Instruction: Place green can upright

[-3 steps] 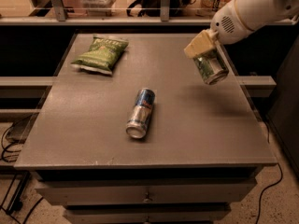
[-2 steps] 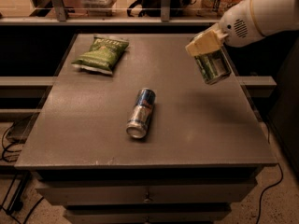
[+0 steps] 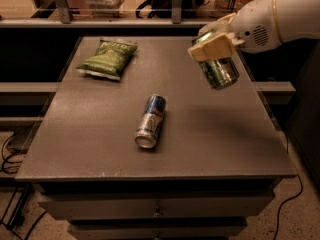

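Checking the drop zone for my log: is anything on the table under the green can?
Nothing visible. The claw holds the green can tilted above the right side of the table; the blue can and chip bag lie further left.

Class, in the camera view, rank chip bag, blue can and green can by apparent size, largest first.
1. green chip bag
2. blue can and green can, held tilted by the gripper over the table, look alike; unranked.

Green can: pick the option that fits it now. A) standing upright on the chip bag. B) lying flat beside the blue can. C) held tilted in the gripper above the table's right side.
C: the gripper grips the green can, tilted, above the table.
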Robot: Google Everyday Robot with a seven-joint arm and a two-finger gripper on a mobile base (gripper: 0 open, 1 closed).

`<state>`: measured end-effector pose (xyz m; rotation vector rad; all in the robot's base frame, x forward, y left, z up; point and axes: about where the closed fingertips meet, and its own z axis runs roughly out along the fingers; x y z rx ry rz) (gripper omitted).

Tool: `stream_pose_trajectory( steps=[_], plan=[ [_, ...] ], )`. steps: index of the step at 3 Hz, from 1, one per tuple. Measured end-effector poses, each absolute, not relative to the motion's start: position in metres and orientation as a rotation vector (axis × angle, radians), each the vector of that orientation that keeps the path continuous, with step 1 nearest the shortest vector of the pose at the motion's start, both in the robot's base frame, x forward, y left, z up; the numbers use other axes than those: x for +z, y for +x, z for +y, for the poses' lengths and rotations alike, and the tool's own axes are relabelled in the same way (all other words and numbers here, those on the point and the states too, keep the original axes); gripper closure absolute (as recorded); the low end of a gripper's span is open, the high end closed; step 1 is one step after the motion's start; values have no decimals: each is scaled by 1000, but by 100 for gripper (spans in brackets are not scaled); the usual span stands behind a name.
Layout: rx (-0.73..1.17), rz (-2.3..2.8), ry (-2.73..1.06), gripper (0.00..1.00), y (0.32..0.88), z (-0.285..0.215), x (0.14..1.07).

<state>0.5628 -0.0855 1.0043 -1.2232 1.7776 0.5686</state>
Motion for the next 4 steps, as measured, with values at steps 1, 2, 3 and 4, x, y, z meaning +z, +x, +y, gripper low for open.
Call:
stream_pose_trajectory(
  steps=[1,2,3,4],
  plan=[
    [530,1728,-1336,100,559,-75,999],
    [508,1609,-1483,100,547,-59,990],
    [471,1453,-1595,100,534,-44,984],
    [394,1315,-1641,100,522,-34,982]
  ],
)
